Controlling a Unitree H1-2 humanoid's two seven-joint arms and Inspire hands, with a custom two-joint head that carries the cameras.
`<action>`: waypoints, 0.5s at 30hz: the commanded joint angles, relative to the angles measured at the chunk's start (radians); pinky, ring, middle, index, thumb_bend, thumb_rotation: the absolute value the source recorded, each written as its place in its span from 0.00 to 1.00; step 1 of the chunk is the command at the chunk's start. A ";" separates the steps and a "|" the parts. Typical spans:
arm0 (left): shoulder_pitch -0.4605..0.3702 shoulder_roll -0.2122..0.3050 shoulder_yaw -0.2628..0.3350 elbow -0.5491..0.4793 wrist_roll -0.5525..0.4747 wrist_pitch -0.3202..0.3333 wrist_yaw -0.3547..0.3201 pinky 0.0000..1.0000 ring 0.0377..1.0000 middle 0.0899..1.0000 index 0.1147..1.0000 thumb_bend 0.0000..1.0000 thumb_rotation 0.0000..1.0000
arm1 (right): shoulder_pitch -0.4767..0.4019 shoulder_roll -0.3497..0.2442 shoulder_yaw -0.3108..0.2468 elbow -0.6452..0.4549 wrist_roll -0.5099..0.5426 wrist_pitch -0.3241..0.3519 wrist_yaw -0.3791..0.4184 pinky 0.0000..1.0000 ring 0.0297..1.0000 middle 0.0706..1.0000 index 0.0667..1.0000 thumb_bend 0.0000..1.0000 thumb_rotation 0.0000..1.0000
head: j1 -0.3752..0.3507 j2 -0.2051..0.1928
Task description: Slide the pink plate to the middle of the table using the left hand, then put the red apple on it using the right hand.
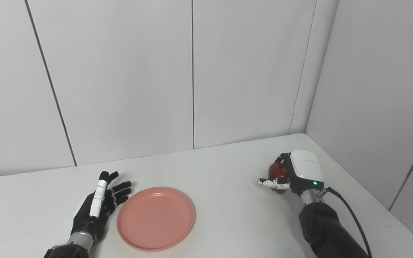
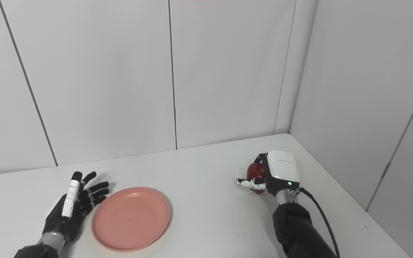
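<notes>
1. Resting just left of the pink plate [image 1: 155, 218], the left hand [image 1: 99, 208] lies with fingers spread, holding nothing.
2. Right hand [image 1: 294, 175] grasps the red apple [image 1: 277, 173], well right of the plate, near the white table [image 1: 228, 172] corner.

The right robot hand [image 1: 296, 173] covers most of the red apple [image 1: 277, 172], leaving only its side toward nine o'clock visible. Both forearms are cut off by the bottom edge.
</notes>
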 commanded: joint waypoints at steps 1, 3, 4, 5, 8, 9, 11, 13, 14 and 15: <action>-0.028 0.011 -0.008 -0.018 0.005 0.010 -0.012 0.82 0.77 0.72 0.88 0.86 0.90 | -0.047 -0.028 0.001 -0.006 0.005 -0.032 -0.024 0.12 0.15 0.20 0.32 0.58 0.37 | 0.002 -0.001; -0.029 0.013 -0.010 -0.018 0.006 0.009 -0.013 0.82 0.77 0.72 0.88 0.87 0.90 | -0.047 -0.029 0.003 -0.006 0.009 -0.033 -0.026 0.12 0.15 0.19 0.31 0.58 0.38 | 0.002 -0.001; -0.029 0.013 -0.010 -0.019 0.006 0.010 -0.014 0.82 0.77 0.72 0.88 0.87 0.90 | -0.046 -0.029 0.004 -0.008 0.010 -0.034 -0.029 0.12 0.15 0.19 0.30 0.59 0.37 | 0.002 -0.001; -0.028 0.013 -0.010 -0.020 0.006 0.011 -0.014 0.82 0.77 0.72 0.88 0.87 0.90 | -0.046 -0.029 0.005 -0.009 0.011 -0.034 -0.030 0.12 0.14 0.19 0.30 0.59 0.37 | 0.002 -0.001; -0.027 0.013 -0.010 -0.024 0.005 0.016 -0.012 0.82 0.77 0.72 0.88 0.87 0.90 | -0.042 -0.031 0.004 -0.037 0.020 -0.038 -0.020 0.12 0.15 0.20 0.33 0.58 0.37 | 0.002 0.001; -0.027 0.013 -0.010 -0.023 0.005 0.016 -0.011 0.82 0.76 0.72 0.88 0.87 0.90 | -0.041 -0.032 0.005 -0.047 0.022 -0.040 -0.016 0.12 0.15 0.20 0.32 0.58 0.38 | 0.002 0.001; -0.027 0.012 -0.010 -0.022 0.005 0.017 -0.010 0.81 0.76 0.72 0.88 0.87 0.90 | -0.041 -0.034 0.007 -0.068 0.024 -0.037 -0.005 0.11 0.14 0.18 0.29 0.58 0.38 | 0.003 0.001; -0.026 0.010 -0.010 -0.021 0.004 0.016 -0.011 0.82 0.77 0.72 0.88 0.87 0.90 | -0.041 -0.037 0.010 -0.096 0.030 -0.035 0.010 0.11 0.14 0.18 0.29 0.58 0.38 | 0.004 0.001; -0.026 0.010 -0.010 -0.020 0.003 0.015 -0.012 0.82 0.77 0.72 0.88 0.87 0.90 | -0.041 -0.038 0.011 -0.111 0.033 -0.035 0.017 0.11 0.14 0.18 0.29 0.58 0.37 | 0.004 0.001; -0.026 0.008 -0.009 -0.018 0.002 0.014 -0.012 0.82 0.77 0.72 0.87 0.88 0.89 | -0.043 -0.039 0.014 -0.127 0.032 -0.035 0.025 0.11 0.14 0.18 0.28 0.58 0.37 | 0.005 0.001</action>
